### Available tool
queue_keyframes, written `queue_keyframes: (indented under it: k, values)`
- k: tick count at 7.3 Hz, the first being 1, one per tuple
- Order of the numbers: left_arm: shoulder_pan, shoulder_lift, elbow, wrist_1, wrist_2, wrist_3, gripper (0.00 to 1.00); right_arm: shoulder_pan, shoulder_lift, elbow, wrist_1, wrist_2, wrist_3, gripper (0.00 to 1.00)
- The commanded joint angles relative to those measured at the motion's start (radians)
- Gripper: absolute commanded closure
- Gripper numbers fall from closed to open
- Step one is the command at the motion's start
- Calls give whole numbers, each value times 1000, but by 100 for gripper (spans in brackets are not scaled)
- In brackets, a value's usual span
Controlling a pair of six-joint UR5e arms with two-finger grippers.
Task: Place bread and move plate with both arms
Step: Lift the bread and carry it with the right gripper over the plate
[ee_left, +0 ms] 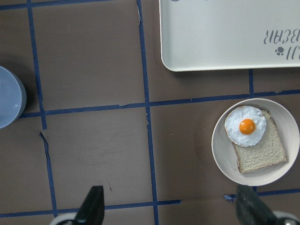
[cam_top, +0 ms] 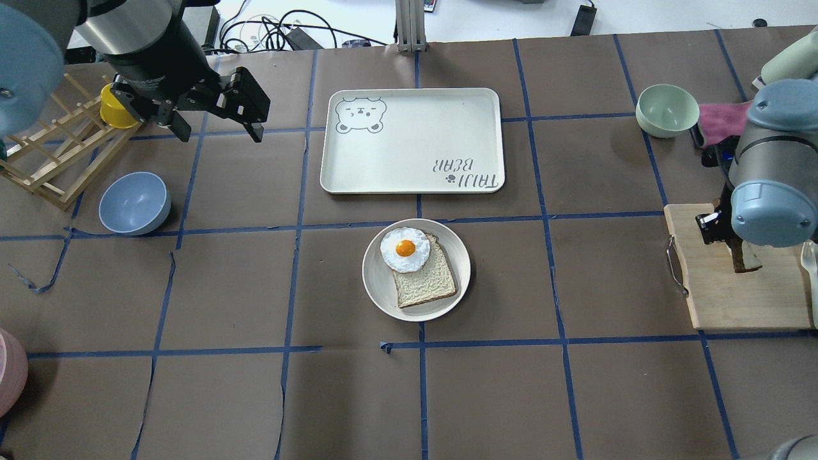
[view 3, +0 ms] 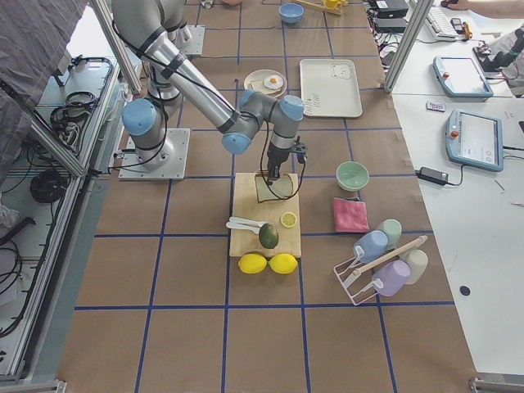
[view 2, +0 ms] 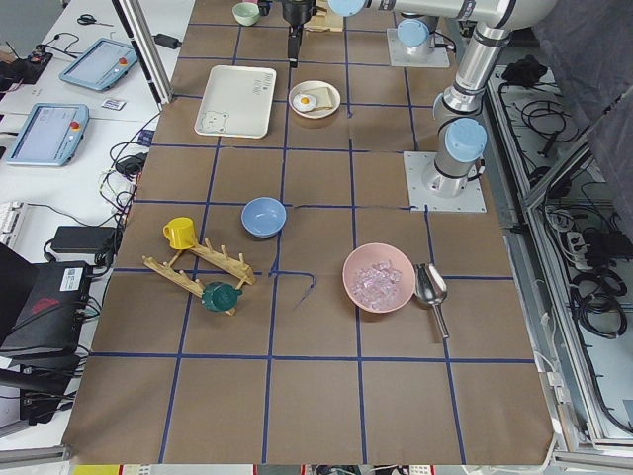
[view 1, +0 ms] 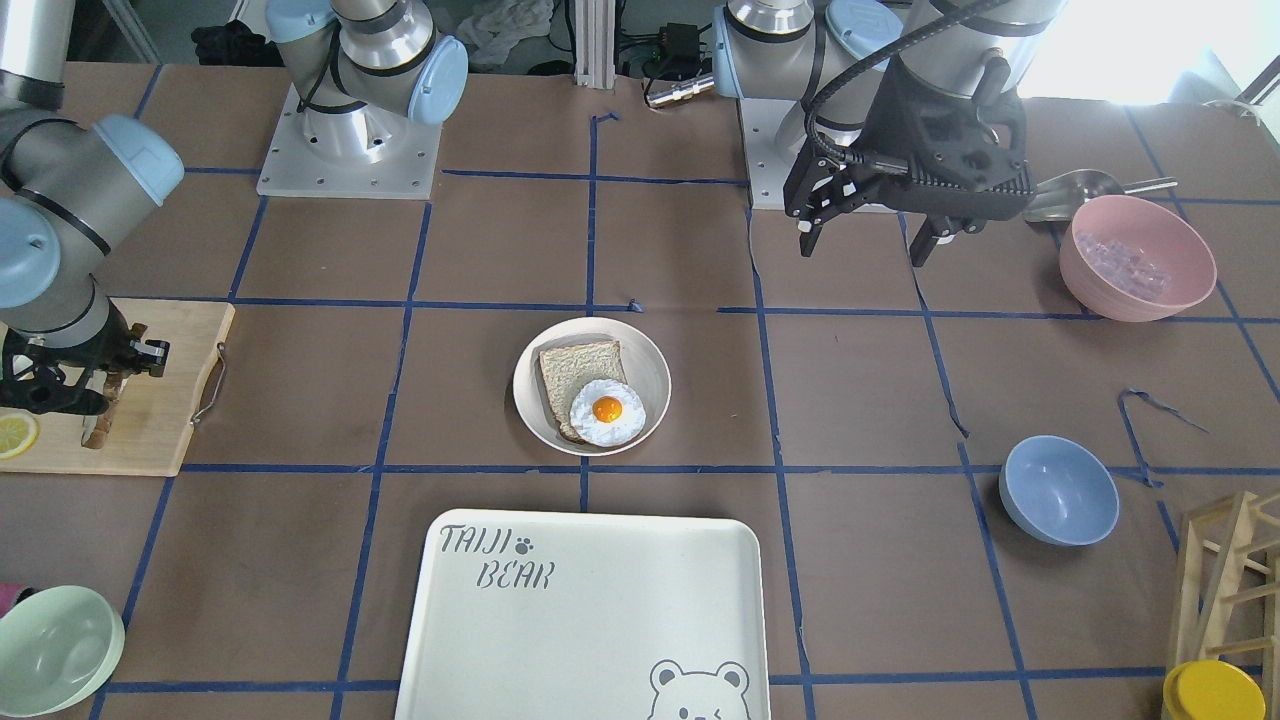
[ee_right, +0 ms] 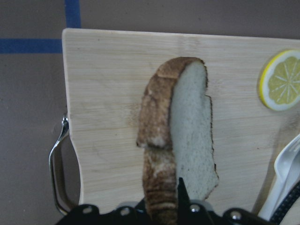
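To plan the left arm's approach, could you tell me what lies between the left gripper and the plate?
Only bare table with blue tape lines separates left gripper and plate, seen overhead.

Overhead and front views oppose (rotated), share plate [cam_top: 377, 281]; wrist cameras look down, right closest.

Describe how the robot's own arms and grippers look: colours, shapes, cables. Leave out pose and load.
The left arm and right arm are silver-grey jointed tubes with light blue joint caps. The left gripper and right gripper are black with two fingers. A ribbed black cable loops to the left wrist's blocky black housing.
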Motion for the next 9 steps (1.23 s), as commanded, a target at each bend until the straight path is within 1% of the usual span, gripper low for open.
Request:
queue_keyframes:
  k: [1,2,3,4,5,6,7,8,9]
  values:
    - [0,0,0,0,0,0,0,71,-67,-114,144,12,35,100]
    - [0,0,0,0,0,0,0,143,-72,-200,256,12,122,100]
    - [0,0,0,0,0,0,0,239,-63,-278,362,32,258,100]
    - [0,0,0,0,0,0,0,377,-51,-315,412,70,438,100]
    - [0,0,0,0,0,0,0,501,-16,-311,438,132,662,100]
    - [0,-2,0,0,0,0,0,619,3,-314,443,153,883,100]
    - [0,-2,0,0,0,0,0,718,35,-316,444,153,1037,100]
    - [-2,-2,0,0,0,0,0,801,49,-316,443,156,1113,100]
    - [-2,-3,0,0,-2,0,0,858,70,-320,426,189,1176,100]
